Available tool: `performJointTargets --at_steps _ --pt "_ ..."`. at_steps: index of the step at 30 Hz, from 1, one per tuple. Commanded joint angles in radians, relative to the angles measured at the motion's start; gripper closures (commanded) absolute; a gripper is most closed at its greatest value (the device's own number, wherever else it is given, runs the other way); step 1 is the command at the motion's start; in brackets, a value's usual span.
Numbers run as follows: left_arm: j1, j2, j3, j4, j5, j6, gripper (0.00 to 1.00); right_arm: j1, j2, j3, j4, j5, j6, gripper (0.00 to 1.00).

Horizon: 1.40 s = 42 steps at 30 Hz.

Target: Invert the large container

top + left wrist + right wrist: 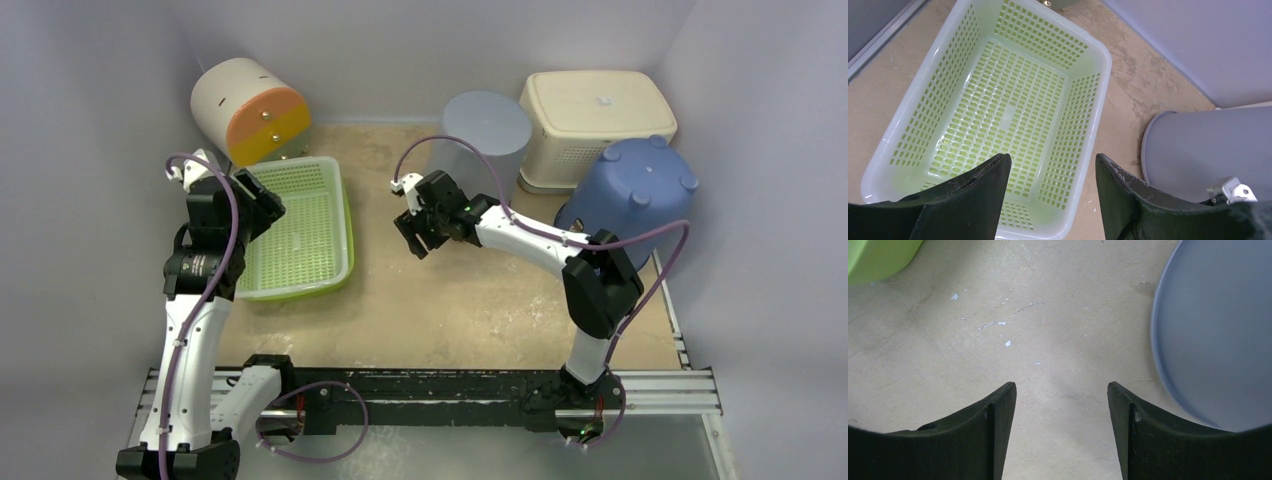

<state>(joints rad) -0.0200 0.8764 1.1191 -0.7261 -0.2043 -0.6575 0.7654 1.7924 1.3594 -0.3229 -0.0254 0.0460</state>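
Pale lilac walls [90, 120] close in a tan desk [480, 300], its surface scuffed and flecked with white. Five plastic containers sit on it. The large grey container [483, 130], a smooth round bin, stands at about 12 o'clock with its closed flat end up and its rim down on the desk. Just beside it at 1 o'clock is a cream crate [592, 120], boxy with vented sides. At 2 o'clock a blue tub [635, 190] shows its knobbed base. At 10 o'clock a white drum [245, 108] lies on its side, its end face half orange, half yellow. At 9 o'clock a green basket [300, 225], rectangular and pierced all over with little slots, sits open side up. There are two arms. The left claw [1052, 157] hangs over the basket's left edge, spread wide and empty. The right claw [1062, 385] is also spread wide over bare desk with nothing in it, near the grey container at its 7 o'clock, not touching it.
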Motion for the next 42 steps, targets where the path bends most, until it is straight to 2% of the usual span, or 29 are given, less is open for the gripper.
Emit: performJointTargets --at_steps 1,9,14,27,33,42 --pt "0.005 -0.013 0.01 0.024 -0.014 0.018 0.37 -0.002 -0.01 0.045 0.026 0.031 0.0 0.3" --pt "0.005 -0.017 0.01 0.025 -0.017 0.018 0.37 -0.002 0.003 0.089 0.006 0.025 -0.003 0.3" --pt "0.005 -0.019 0.01 0.026 -0.021 0.019 0.37 -0.002 0.051 0.177 -0.006 0.024 -0.018 0.3" --pt "0.005 -0.015 0.027 0.009 -0.033 0.039 0.37 -0.037 0.356 0.602 -0.061 0.159 -0.036 0.29" --pt "0.005 -0.014 0.024 0.005 -0.032 0.044 0.37 -0.135 0.341 0.566 -0.02 0.157 0.035 0.29" --pt "0.005 -0.007 0.002 0.026 -0.022 0.039 0.37 -0.229 0.153 0.327 0.036 0.215 0.099 0.29"
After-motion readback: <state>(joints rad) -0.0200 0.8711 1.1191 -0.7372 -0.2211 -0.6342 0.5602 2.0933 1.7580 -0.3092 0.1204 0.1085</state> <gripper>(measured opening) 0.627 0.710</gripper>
